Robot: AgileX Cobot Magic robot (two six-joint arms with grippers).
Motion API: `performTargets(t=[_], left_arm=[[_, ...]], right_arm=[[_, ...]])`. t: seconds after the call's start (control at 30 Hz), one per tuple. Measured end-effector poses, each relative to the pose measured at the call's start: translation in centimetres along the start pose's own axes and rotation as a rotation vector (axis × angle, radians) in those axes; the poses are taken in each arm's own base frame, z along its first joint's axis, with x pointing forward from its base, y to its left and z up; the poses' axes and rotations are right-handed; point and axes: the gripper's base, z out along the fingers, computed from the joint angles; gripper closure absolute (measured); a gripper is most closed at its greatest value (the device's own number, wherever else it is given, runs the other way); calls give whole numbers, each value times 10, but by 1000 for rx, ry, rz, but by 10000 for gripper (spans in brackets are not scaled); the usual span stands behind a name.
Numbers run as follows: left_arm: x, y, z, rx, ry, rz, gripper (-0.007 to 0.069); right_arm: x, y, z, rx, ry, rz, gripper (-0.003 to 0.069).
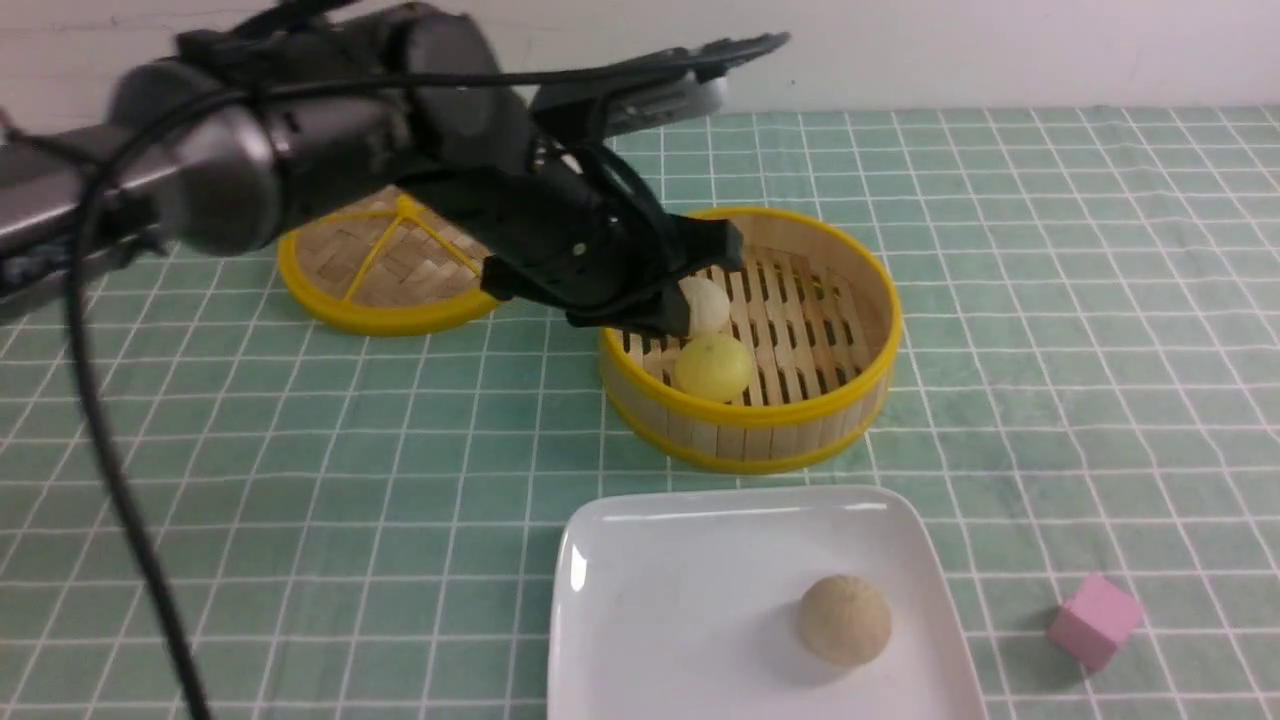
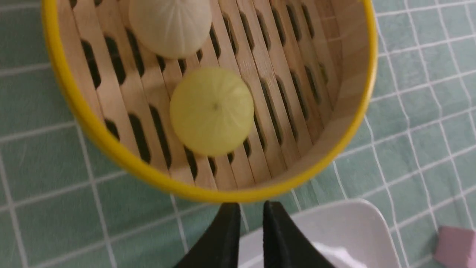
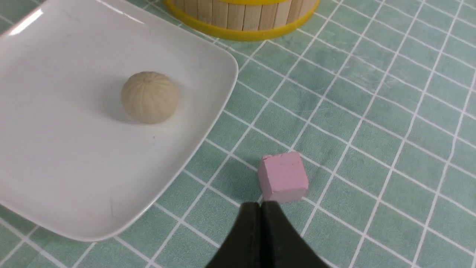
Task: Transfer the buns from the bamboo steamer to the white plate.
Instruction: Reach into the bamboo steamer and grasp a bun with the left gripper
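Fingers of the left arm, the left fingers [image 2: 238, 217], stood parted by only a thin gap and had hold of nothing. The right fingers [image 3: 261, 210] were pressed together, also empty, and hung over the desk [image 1: 1050, 300] toward its near right corner, just beside the pink cube [image 3: 283, 176].

One beige bun [image 1: 845, 620] lay on the plate [image 1: 680, 560] at the near edge of the desk. Two others sat in the steamer [image 2: 111, 156] at the middle of the desk, behind the plate: a cream bun [image 2: 169, 26] and a yellow bun [image 2: 212, 111], close together on the slats. The lid [image 1: 380, 270] lay flat toward the far left.

By the front view the left fingers were over the left part of the steamer, just beside the cream bun, with the yellow bun next to it toward the near edge. I judged the left arm much the nearer to both. Being round, the buns offered no long axis to line up with. The fingers would need to spread wider than a bun, come down astride one and close without nudging its neighbour.
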Motion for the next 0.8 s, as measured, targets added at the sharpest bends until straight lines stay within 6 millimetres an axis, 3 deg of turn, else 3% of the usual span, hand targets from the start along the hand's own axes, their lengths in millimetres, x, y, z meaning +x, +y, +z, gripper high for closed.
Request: performTargets(t=[0.2, 0.53, 0.67, 0.8], left_arm=[[-19, -12, 48, -87, 23, 101, 333], [-10, 1, 94, -127, 83, 107, 323], [-8, 3, 101, -130, 90, 105, 429], [-8, 3, 99, -134, 107, 105, 589]], right_arm=[[0, 0, 0, 3, -6, -4, 666], [0, -1, 1, 17, -5, -18, 659], [0, -2, 1, 19, -6, -20, 657], [0, -2, 1, 19, -7, -20, 655]])
